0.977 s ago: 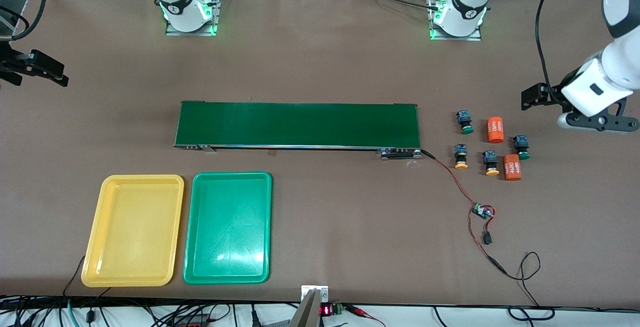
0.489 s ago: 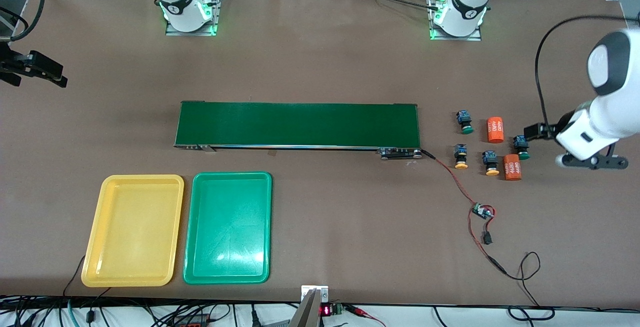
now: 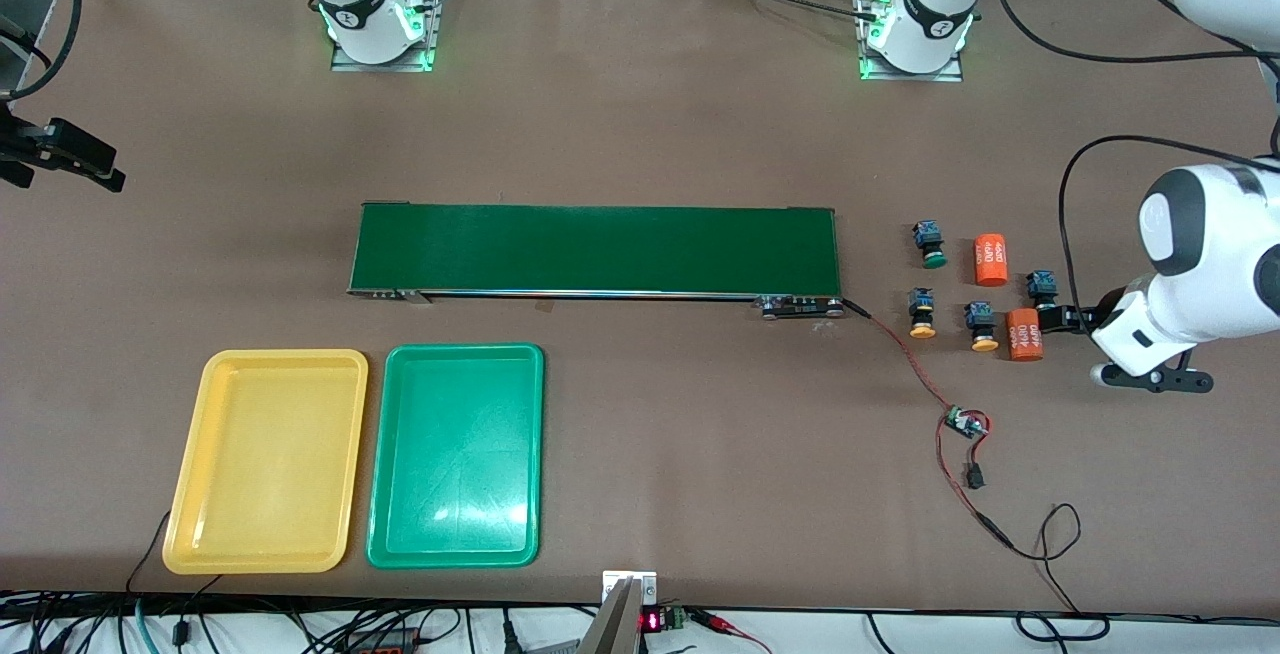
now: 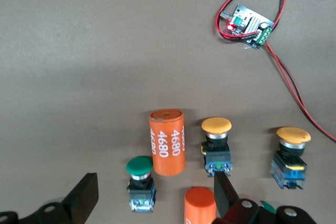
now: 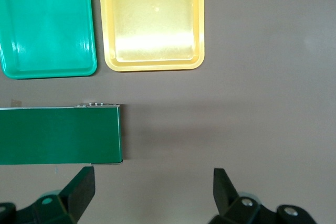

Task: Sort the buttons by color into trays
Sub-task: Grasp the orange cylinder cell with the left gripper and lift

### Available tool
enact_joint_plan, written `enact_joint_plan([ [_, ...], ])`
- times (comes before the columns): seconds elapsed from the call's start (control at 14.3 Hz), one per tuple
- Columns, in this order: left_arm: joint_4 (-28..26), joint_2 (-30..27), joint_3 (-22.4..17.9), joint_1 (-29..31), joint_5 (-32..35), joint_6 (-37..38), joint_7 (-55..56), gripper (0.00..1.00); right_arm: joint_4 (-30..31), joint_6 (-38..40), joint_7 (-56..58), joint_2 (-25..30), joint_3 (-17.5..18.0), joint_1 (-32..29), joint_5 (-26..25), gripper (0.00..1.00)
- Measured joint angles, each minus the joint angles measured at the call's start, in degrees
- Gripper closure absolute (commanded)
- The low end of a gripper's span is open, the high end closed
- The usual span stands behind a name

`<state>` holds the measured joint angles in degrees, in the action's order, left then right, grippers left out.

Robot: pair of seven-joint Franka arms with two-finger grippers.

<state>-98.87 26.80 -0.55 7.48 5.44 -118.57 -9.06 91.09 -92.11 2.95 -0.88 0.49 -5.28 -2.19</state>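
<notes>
— Down came the left gripper (image 4: 152,203) over the last second, from higher up over the table to right over the button cluster at the left arm's end; nothing else had shifted but the right gripper, slightly.

— Fingers?

— Spread wide, holding nothing, with a green-capped button (image 4: 140,183) lying on the table between them, beside an orange cylinder (image 4: 167,141).

— And the rest?

— All four buttons (image 3: 979,300) were unsorted; the yellow tray (image 3: 187,479) and green tray (image 3: 387,534) held none. The right gripper (image 5: 152,195), also spread and empty, waited over bare table past the conveyor belt (image 3: 596,249). I judged the first pick was imminent.
</notes>
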Motion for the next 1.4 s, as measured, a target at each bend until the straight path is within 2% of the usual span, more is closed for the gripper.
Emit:
enact_joint_plan([
  [0.35,-0.4,2.4,0.0,1.1,0.0,-1.1,-3.1,0.06,0.0,0.0,0.1,-0.1,0.3,0.1,0.0,0.0],
  [0.63,-3.4,4.7,0.0,2.4,0.0,-9.5,-5.6,0.08,0.0,0.6,0.3,-0.1,0.3,0.0,0.0,0.0],
  [0.77,-5.3,5.7,0.2,2.4,0.0,-13.5,-5.8,0.13,0.0,0.6,0.3,-0.1,0.3,0.1,0.0,0.0],
  [1.05,-7.3,6.4,0.5,2.4,0.0,-15.5,-5.8,0.16,-0.2,0.7,0.3,0.2,0.3,0.1,0.0,0.0],
  [1.19,-7.9,6.8,0.5,2.6,0.0,-16.9,-5.9,0.26,-0.2,1.5,0.3,0.2,0.3,0.0,0.0,0.0],
  [1.4,-8.4,7.4,0.5,3.0,0.0,-17.4,-6.0,0.58,-0.2,2.8,0.3,0.2,0.3,0.0,0.0,0.0],
])
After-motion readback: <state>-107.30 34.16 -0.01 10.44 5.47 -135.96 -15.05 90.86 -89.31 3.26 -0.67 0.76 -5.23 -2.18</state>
